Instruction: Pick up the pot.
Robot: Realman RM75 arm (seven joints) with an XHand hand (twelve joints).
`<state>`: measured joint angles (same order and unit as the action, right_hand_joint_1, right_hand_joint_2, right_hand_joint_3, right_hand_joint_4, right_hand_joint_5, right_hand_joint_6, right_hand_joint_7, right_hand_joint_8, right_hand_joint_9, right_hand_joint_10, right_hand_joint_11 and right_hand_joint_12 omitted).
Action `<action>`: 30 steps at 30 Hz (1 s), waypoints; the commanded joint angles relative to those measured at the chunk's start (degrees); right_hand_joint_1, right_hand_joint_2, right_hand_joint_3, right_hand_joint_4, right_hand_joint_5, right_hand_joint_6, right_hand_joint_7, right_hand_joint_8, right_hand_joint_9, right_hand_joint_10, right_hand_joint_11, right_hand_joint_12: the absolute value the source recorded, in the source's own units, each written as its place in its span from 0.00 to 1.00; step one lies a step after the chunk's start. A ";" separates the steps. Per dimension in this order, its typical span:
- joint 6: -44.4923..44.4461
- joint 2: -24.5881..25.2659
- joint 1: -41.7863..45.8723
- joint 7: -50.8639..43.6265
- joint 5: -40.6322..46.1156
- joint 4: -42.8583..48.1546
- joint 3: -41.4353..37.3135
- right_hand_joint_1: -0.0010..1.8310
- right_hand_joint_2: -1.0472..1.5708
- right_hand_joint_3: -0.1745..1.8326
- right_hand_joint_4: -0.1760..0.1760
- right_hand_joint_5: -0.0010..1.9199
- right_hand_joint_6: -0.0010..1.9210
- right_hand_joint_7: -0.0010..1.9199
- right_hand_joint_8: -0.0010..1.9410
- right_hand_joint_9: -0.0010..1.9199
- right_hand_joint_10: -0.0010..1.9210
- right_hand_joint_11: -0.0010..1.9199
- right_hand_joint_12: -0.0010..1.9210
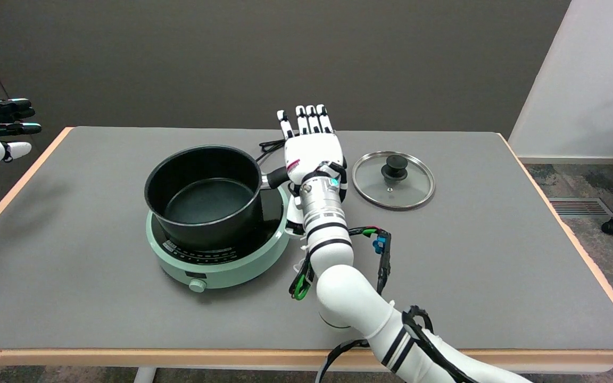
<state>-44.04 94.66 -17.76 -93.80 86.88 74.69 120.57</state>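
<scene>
Pot [204,194] on cooker [216,255], table centre: rigid, likely heavy; grasp side handle [275,178]. Right hand [313,151] above handle, fingers extended, holding nothing.

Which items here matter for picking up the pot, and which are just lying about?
Job: black metal pot, its handle, right hand open above the handle, mint-green round hob under the pot.
Lying about: round glass lid, black power cord.

A black pot [204,194] was seen on a pale green cooker [216,260] with a black top. The right hand [312,146] was coloured white with black bands. A grey table [125,308] was edged in light wood.
</scene>
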 commanded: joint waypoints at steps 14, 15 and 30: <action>1.77 -0.82 0.26 -4.89 7.79 1.77 0.02 0.70 0.04 0.55 1.00 0.01 0.01 0.01 0.01 0.01 0.01 0.01 0.01; 1.64 -0.74 0.22 -5.15 8.12 2.09 0.31 0.70 0.04 0.55 1.00 0.01 0.01 0.01 0.01 0.01 0.01 0.01 0.01; 3.03 -1.09 -0.37 -5.15 8.15 2.33 0.24 0.67 0.03 1.00 1.00 0.33 0.33 0.33 0.32 0.33 0.33 0.33 0.33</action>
<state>-42.51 93.91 -17.67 -98.10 93.75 76.51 120.76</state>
